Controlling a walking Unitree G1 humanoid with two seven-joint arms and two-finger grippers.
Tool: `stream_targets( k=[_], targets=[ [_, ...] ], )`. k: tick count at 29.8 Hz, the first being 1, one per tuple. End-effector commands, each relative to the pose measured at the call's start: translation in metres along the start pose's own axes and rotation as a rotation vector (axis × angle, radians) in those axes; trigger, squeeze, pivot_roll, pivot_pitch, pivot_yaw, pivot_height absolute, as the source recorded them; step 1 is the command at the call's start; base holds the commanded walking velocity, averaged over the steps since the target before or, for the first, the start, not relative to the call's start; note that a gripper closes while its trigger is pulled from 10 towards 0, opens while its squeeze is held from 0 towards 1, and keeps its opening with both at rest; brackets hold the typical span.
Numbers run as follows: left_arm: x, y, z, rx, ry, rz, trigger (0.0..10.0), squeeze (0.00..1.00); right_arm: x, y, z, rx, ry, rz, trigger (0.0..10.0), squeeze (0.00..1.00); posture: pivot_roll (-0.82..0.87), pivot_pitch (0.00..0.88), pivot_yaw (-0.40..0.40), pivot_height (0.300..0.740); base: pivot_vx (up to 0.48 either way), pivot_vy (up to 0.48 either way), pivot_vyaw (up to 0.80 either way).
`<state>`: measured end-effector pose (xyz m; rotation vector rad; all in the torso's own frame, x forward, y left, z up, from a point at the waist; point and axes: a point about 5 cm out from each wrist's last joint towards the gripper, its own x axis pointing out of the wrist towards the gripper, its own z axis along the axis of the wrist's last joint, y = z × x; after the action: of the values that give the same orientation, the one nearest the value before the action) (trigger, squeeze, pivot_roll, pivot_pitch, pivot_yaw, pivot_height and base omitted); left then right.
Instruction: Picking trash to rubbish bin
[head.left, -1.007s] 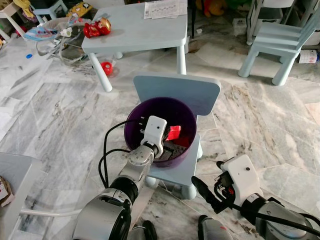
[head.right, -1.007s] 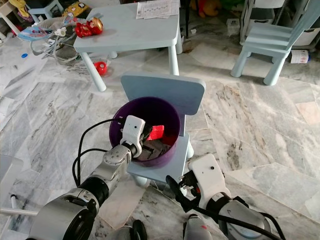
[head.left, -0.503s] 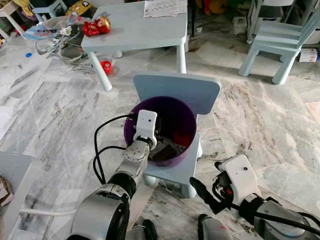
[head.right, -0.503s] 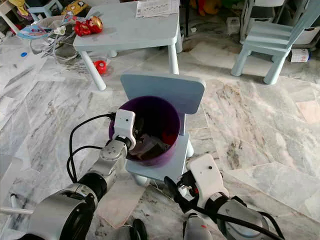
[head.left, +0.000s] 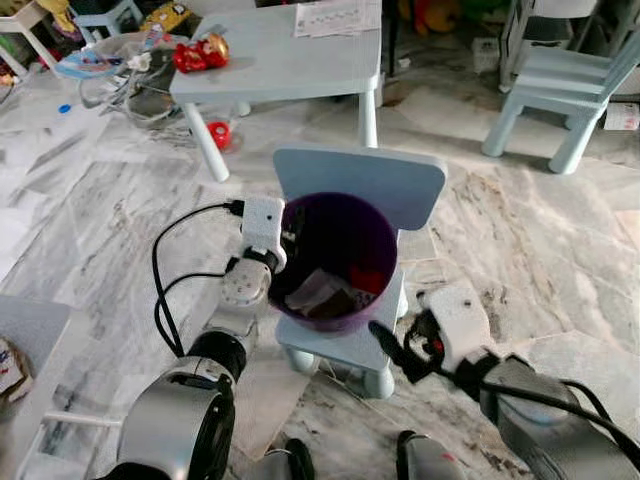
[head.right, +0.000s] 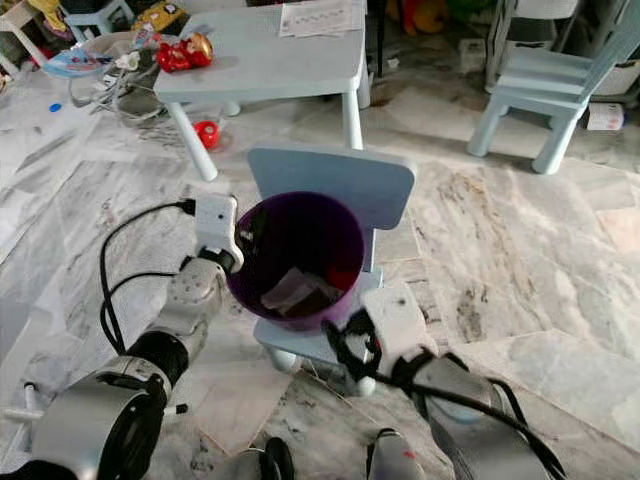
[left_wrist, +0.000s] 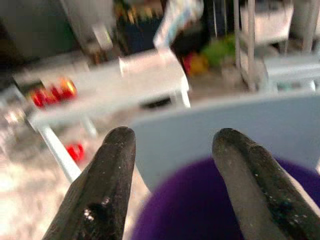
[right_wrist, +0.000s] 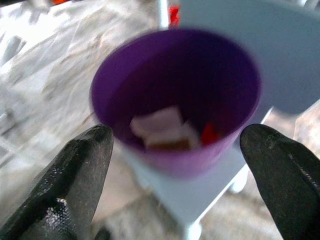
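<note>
A purple bin (head.left: 338, 262) stands on the seat of a small pale blue chair (head.left: 362, 180) on a marble floor (head.left: 520, 230). Inside the bin lie pale crumpled paper (head.left: 312, 291) and a small red scrap (head.left: 366, 279).

The left gripper (left_wrist: 172, 185) is just outside the bin's near-left rim, its two black fingers spread apart and holding nothing. The right gripper (right_wrist: 180, 175) is low in front of the chair, aimed at the bin, its fingers also spread wide and empty.

Both arms are close to a light bin perched on a small seat. A nudge from either wrist could likely tip the bin or push it off the seat, spilling the trash.

Behind the chair is a low blue table (head.left: 280, 60) with a red toy (head.left: 200, 53) and a sheet of paper (head.left: 338, 15) on it. A second blue chair (head.left: 560, 85) stands to the right.

The wrist views are blurred. The bottom of the bin is in shadow, so what lies under the paper cannot be made out. Clutter at the far left is too small to identify.
</note>
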<state>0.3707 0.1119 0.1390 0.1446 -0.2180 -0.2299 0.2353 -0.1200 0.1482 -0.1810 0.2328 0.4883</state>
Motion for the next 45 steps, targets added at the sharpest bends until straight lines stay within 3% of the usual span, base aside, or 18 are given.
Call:
stream_targets(
  k=[1, 8, 14, 15, 16, 17, 21, 24, 26, 27, 28, 30, 31, 32, 33, 34, 36, 45],
  targets=[
    [-0.007, 0.012, -0.001, 0.027, -0.029, 0.017, 10.0, 1.0, 0.006, 0.0, 0.002, -0.015, -0.027, -0.014, 10.0, 1.0, -0.2, 0.137, 0.118, 0.74, 0.0, 0.0, 0.0],
    [-0.056, 0.069, 0.003, 0.126, -0.107, 0.2, 10.0, 1.0, 0.036, -0.025, 0.039, -0.106, -0.213, -0.144, 10.0, 1.0, -0.1, 0.081, 0.084, 0.74, 0.0, 0.0, 0.0],
    [-0.072, 0.081, 0.017, 0.133, -0.142, 0.297, 10.0, 1.0, 0.053, -0.037, 0.054, -0.104, -0.285, -0.185, 10.0, 1.0, -0.04, 0.053, 0.065, 0.74, 0.0, 0.0, 0.0],
    [-0.073, 0.082, 0.023, 0.127, -0.158, 0.323, 10.0, 0.51, 0.058, -0.038, 0.06, -0.108, -0.311, -0.192, 10.0, 1.0, -0.03, 0.037, 0.058, 0.74, 0.0, 0.0, 0.0],
    [-0.074, 0.082, 0.027, 0.123, -0.167, 0.337, 10.0, 0.51, 0.061, -0.039, 0.064, -0.113, -0.326, -0.196, 10.0, 1.0, -0.03, 0.037, 0.058, 0.74, 0.0, 0.0, 0.0],
    [-0.074, 0.081, 0.03, 0.115, -0.173, 0.352, 10.0, 0.0, 0.064, -0.04, 0.068, -0.113, -0.347, -0.2, 10.0, 0.99, -0.03, 0.02, 0.05, 0.74, 0.0, 0.0, 0.0],
    [-0.073, 0.078, 0.035, 0.094, -0.186, 0.365, 10.0, 0.0, 0.069, -0.041, 0.074, -0.118, -0.369, -0.203, 10.0, 0.98, -0.03, 0.005, 0.042, 0.74, 0.0, 0.0, 0.0],
    [-0.069, 0.063, 0.044, 0.038, -0.187, 0.357, 10.0, 0.0, 0.074, -0.041, 0.084, -0.131, -0.433, -0.206, 10.0, 0.85, -0.06, 0.0, 0.016, 0.74, 0.0, 0.0, 0.0],
    [-0.067, 0.059, 0.047, 0.033, -0.189, 0.362, 10.0, 0.0, 0.076, -0.04, 0.085, -0.135, -0.443, -0.204, 10.0, 0.73, -0.06, 0.0, 0.009, 0.74, 0.0, 0.0, 0.0],
    [-0.066, 0.056, 0.049, 0.025, -0.191, 0.368, 10.0, 0.0, 0.076, -0.04, 0.086, -0.136, -0.454, -0.204, 10.0, 0.59, -0.07, 0.0, 0.007, 0.74, 0.0, 0.0, 0.0],
    [-0.066, 0.056, 0.049, 0.025, -0.191, 0.368, 10.0, 0.0, 0.076, -0.04, 0.086, -0.136, -0.454, -0.204, 10.0, 0.59, -0.07, 0.0, 0.007, 0.74, 0.0, 0.0, 0.0],
    [-0.062, 0.053, 0.053, -0.014, -0.201, 0.384, 10.0, 0.0, 0.076, -0.04, 0.088, -0.146, -0.482, -0.214, 10.0, 0.36, -0.06, 0.0, 0.009, 0.74, 0.0, 0.0, 0.0],
    [-0.062, 0.053, 0.053, -0.016, -0.199, 0.387, 10.0, 0.0, 0.076, -0.04, 0.088, -0.144, -0.488, -0.217, 10.0, 0.36, -0.06, 0.0, 0.009, 0.74, 0.0, 0.0, 0.0],
    [-0.062, 0.054, 0.054, -0.024, -0.196, 0.387, 10.0, 0.0, 0.076, -0.04, 0.089, -0.145, -0.5, -0.219, 10.0, 0.22, -0.05, 0.0, 0.021, 0.74, 0.0, 0.0, 0.0],
    [-0.062, 0.054, 0.054, -0.024, -0.196, 0.387, 10.0, 0.0, 0.076, -0.04, 0.089, -0.145, -0.5, -0.219, 10.0, 0.22, -0.05, 0.0, 0.021, 0.74, 0.0, 0.0, 0.0],
    [-0.061, 0.053, 0.056, -0.027, -0.188, 0.379, 10.0, 0.0, 0.077, -0.038, 0.091, -0.148, -0.518, -0.209, 10.0, 0.08, -0.04, 0.0, 0.029, 0.74, 0.0, 0.0, 0.8],
    [-0.06, 0.053, 0.058, -0.018, -0.18, 0.363, 10.0, 0.0, 0.078, -0.035, 0.092, -0.156, -0.535, -0.199, 10.0, 0.11, -0.04, 0.0, 0.037, 0.74, 0.0, 0.0, 0.8],
    [-0.058, 0.051, 0.068, -0.044, -0.166, 0.363, 10.0, 0.0, 0.08, -0.025, 0.087, -0.121, -0.548, -0.171, 10.0, 0.0, -0.02, 0.016, 0.045, 0.74, 0.0, 0.0, 0.8]
  ],
)
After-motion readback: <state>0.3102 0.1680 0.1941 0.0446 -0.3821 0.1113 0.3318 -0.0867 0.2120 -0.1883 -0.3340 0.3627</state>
